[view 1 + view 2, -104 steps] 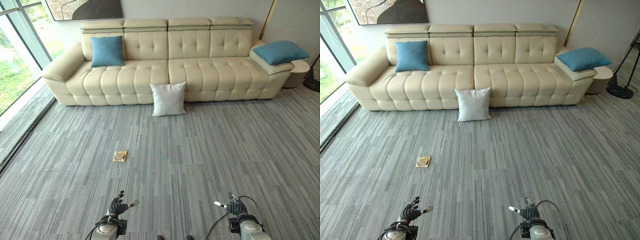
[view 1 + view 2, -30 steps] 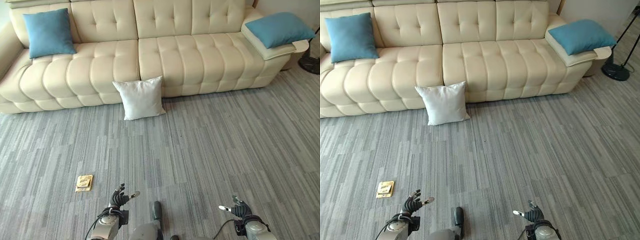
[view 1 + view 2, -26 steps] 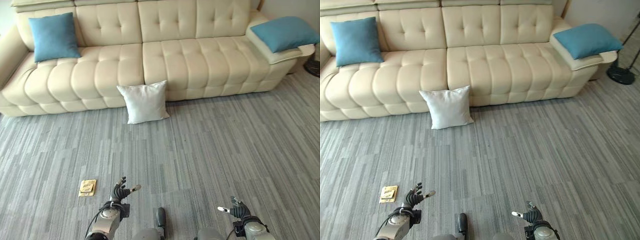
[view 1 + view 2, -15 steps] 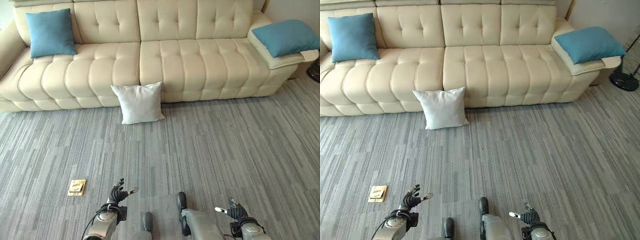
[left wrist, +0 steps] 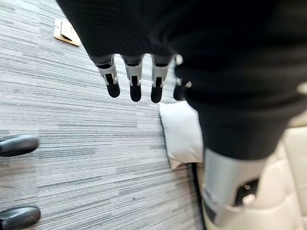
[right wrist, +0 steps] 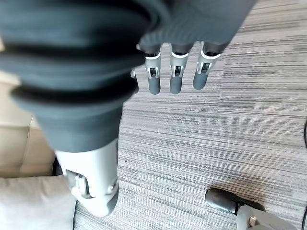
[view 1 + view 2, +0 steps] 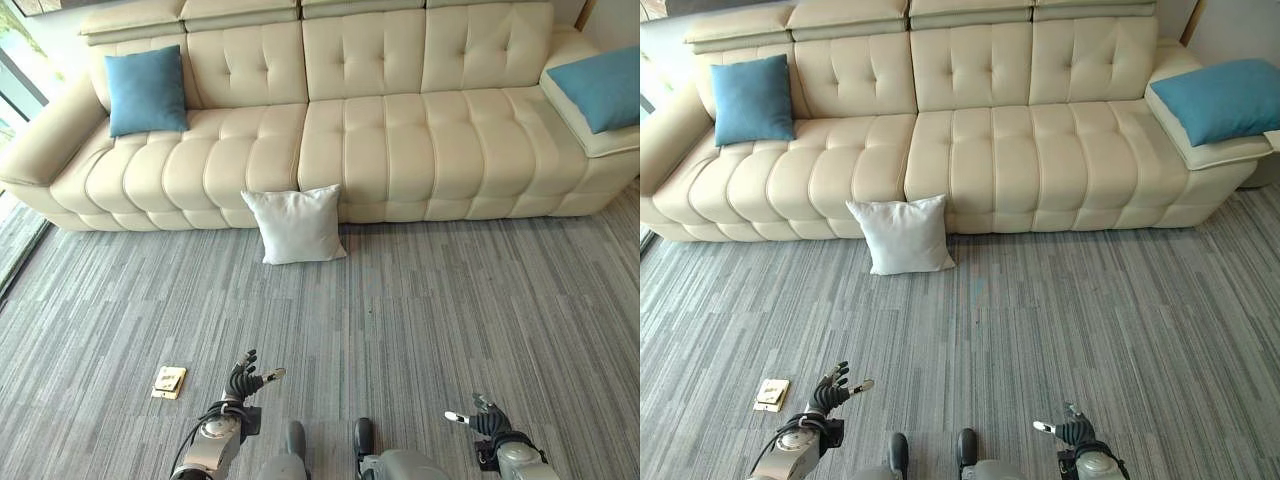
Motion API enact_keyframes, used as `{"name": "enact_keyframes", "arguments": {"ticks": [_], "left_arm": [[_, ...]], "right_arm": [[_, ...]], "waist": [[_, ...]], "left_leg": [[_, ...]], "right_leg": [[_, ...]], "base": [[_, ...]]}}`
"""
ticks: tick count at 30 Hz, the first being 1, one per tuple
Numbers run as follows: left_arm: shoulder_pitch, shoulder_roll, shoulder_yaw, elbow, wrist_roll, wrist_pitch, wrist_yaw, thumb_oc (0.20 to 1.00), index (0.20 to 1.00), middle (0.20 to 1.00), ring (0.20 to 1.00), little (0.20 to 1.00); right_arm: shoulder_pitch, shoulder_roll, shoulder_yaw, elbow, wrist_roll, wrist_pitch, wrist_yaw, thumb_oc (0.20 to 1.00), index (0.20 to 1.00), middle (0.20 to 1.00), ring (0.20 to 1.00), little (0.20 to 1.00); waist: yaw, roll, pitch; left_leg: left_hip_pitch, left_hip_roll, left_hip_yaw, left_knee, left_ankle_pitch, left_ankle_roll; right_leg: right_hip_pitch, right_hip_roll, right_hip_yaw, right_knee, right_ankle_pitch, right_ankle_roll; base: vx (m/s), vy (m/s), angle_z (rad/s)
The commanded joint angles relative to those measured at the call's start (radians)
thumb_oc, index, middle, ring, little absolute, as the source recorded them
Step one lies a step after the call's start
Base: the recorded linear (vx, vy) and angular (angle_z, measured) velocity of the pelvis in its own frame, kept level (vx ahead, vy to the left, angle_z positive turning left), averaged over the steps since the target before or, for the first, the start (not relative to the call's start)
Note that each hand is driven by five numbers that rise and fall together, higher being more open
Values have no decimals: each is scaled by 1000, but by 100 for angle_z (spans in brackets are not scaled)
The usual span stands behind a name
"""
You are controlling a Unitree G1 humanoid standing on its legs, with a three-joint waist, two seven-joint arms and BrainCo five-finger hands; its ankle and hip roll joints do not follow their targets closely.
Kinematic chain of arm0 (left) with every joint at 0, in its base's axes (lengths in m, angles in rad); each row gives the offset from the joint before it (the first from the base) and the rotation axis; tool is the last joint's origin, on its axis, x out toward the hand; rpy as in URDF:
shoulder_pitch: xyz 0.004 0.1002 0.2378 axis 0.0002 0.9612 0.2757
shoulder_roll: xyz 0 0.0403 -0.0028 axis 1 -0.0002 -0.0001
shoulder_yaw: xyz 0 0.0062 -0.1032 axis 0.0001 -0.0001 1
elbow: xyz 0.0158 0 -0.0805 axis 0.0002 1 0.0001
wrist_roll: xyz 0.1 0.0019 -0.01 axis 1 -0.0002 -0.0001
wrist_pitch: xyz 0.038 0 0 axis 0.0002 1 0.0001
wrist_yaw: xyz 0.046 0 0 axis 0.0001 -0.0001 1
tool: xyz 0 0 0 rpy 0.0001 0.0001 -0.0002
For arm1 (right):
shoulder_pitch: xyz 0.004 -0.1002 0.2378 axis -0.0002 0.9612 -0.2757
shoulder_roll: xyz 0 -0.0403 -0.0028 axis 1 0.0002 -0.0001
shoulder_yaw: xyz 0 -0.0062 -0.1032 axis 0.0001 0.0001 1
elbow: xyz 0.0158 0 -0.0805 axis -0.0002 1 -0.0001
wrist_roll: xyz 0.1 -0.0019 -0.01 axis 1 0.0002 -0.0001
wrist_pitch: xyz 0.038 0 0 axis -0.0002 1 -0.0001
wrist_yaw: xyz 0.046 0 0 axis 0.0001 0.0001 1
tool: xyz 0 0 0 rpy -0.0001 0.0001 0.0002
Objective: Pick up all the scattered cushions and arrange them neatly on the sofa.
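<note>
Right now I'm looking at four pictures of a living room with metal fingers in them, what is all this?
A two-legged humanoid robot took these. Two pictures come from the paired cameras on its head, looking down at a grey carpet and a cream sofa. The other two come from cameras on its wrists, looking along the fingers. The left robot hand and right robot hand both hang open, holding nothing. A white cushion sits on the floor, propped against the sofa front. One blue cushion stands on the seat at the robot's left; another blue cushion lies on the armrest at the right. A small brass floor plate is set in the carpet.
</note>
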Motion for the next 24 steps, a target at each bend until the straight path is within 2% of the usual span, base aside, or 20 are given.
{"name": "enact_keyframes", "arguments": {"ticks": [1,4,7,9,10,13,14,15,16,17,18,21,24], "left_arm": [[-7,28,20,-26,10,-36,12,1000,1000,1000,1000,1000],[3,28,25,-23,14,-40,7,1000,1000,1000,1000,1000],[-6,30,16,2,28,-44,-1,1000,1000,1000,1000,1000],[-15,35,7,8,34,-40,-6,1000,1000,1000,1000,1000],[-22,42,2,5,35,-38,-5,1000,1000,1000,1000,1000],[-34,56,-6,-6,35,-39,1,1000,1000,1000,1000,1000],[-34,55,-6,-6,35,-39,1,1000,1000,1000,1000,1000],[-35,56,-12,-19,33,-38,-6,1000,1000,1000,1000,1000],[-36,55,-12,-19,33,-38,-6,1000,1000,1000,1000,1000],[-41,58,-13,-23,33,-39,-10,1000,1000,1000,1000,1000],[-45,57,-15,-26,28,-40,-6,1000,1000,1000,1000,1000],[-55,49,-24,-40,15,-37,-4,1000,1000,1000,1000,1000],[-65,45,-27,-52,16,-37,-2,1000,1000,1000,1000,1000]], "right_arm": [[28,-45,-26,-18,-47,-11,2,1000,1000,1000,1000,1000],[36,-39,-30,-16,-58,-5,9,1000,1000,1000,1000,1000],[35,-21,-35,1,-56,-6,19,1000,1000,1000,1000,1000],[35,-9,-33,14,-53,-2,25,1000,1000,1000,1000,1000],[33,1,-29,20,-50,-1,25,1000,1000,1000,1000,1000],[21,19,-19,20,-43,1,22,1000,1000,1000,1000,1000],[20,19,-19,21,-43,1,22,1000,1000,1000,1000,1000],[19,28,-14,25,-33,2,25,1000,1000,1000,1000,1000],[19,27,-14,25,-33,2,25,1000,1000,1000,1000,1000],[13,30,-11,37,-30,0,21,1000,1000,1000,1000,1000],[6,30,-9,41,-28,-5,17,1000,1000,1000,1000,1000],[2,28,-6,54,-18,-5,1,1000,1000,1000,1000,1000],[9,24,-18,52,-11,-5,-6,1000,1000,1000,1000,1000]], "waist": [[14,17,4],[15,22,-12],[17,6,-39],[18,-4,-46],[19,-15,-39],[16,-17,-26],[18,-15,-29],[1,-6,-21],[2,-5,-23],[-5,5,-21],[-11,7,-14],[-41,7,2],[-70,8,6]], "left_leg": [[-81,77,77,14,35,-1],[-76,78,93,27,62,-8],[-76,33,100,71,18,13],[-62,6,104,84,-16,38],[-47,-18,112,87,-39,59],[-13,-45,132,78,-73,94],[-17,-43,134,78,-72,94],[32,-55,132,52,-88,106],[30,-53,133,52,-87,105],[61,-61,144,28,-100,109],[87,-67,148,13,-109,109],[154,-99,140,-5,-140,112],[204,-120,125,-6,-172,109]], "right_leg": [[101,-163,72,87,-201,71],[123,-179,71,78,-189,83],[119,-234,87,79,-148,114],[92,-259,104,130,-118,127],[61,-277,122,199,-74,136],[-23,-282,142,330,5,136],[-27,-280,143,328,8,135],[-79,-221,162,375,-31,118],[-82,-219,163,374,-28,117],[-110,-176,127,334,-69,112],[-148,-148,90,312,-74,105],[-220,-87,14,234,-55,106],[-235,-71,-53,161,-39,103]], "base": [[264,276,10],[291,316,-9],[247,290,-2],[237,312,-7],[165,259,-10],[127,205,-14],[211,195,-8],[153,127,-13],[297,192,-16],[217,90,10],[284,94,12],[237,31,-1],[282,-48,9]]}}
